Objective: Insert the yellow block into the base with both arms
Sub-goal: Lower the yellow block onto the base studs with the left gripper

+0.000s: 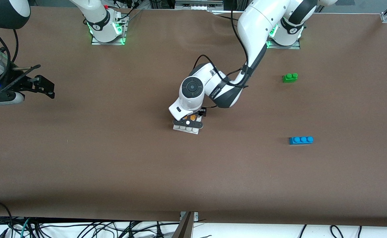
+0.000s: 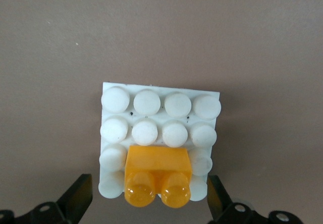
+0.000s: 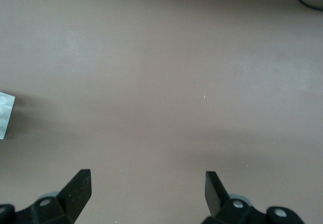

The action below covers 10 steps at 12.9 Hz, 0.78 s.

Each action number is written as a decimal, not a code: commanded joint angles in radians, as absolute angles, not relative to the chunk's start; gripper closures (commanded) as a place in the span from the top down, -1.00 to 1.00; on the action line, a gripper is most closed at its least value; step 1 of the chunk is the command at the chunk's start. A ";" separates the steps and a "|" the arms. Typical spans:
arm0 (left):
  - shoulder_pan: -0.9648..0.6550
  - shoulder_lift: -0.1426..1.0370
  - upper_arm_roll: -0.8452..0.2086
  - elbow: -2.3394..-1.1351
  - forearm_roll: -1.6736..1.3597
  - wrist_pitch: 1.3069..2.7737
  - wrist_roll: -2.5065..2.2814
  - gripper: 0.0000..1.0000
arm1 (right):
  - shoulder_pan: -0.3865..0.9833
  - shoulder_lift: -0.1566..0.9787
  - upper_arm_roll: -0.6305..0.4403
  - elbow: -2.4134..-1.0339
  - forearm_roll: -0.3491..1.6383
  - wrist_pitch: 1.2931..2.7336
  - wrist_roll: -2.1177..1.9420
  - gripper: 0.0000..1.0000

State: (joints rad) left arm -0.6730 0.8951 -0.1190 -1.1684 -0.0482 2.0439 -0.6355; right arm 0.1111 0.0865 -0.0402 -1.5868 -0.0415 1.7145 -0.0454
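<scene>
The yellow block [image 1: 192,117] [image 2: 158,171] sits on the white studded base [image 1: 187,129] [image 2: 151,89], at the base's edge, near the middle of the table. My left gripper [image 1: 189,123] [image 2: 148,184] hangs right over the block and is open. Its fingers [image 2: 79,191] stand apart on either side of the block and do not touch it. Over the table's right-arm end my right gripper [image 1: 43,86] [image 3: 147,181] waits open with nothing in it. A corner of the base [image 3: 4,114] shows in the right wrist view.
A green two-stud brick [image 1: 289,77] lies toward the left arm's end of the table. A longer blue brick [image 1: 301,140] lies nearer to the front camera than the green one. Brown table covering surrounds the base.
</scene>
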 commanded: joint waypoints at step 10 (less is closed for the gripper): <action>-0.624 0.664 -0.103 -1.213 -0.061 1.850 -0.664 1.00 | 0.095 0.086 -0.028 -1.575 -0.046 1.701 -0.061 1.00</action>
State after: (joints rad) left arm -0.6327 0.7305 -0.1138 -1.1620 -0.0485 1.8914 -0.6425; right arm 0.1101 0.0865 -0.0402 -1.5864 -0.0415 1.7145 -0.0454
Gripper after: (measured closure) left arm 0.000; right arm 0.000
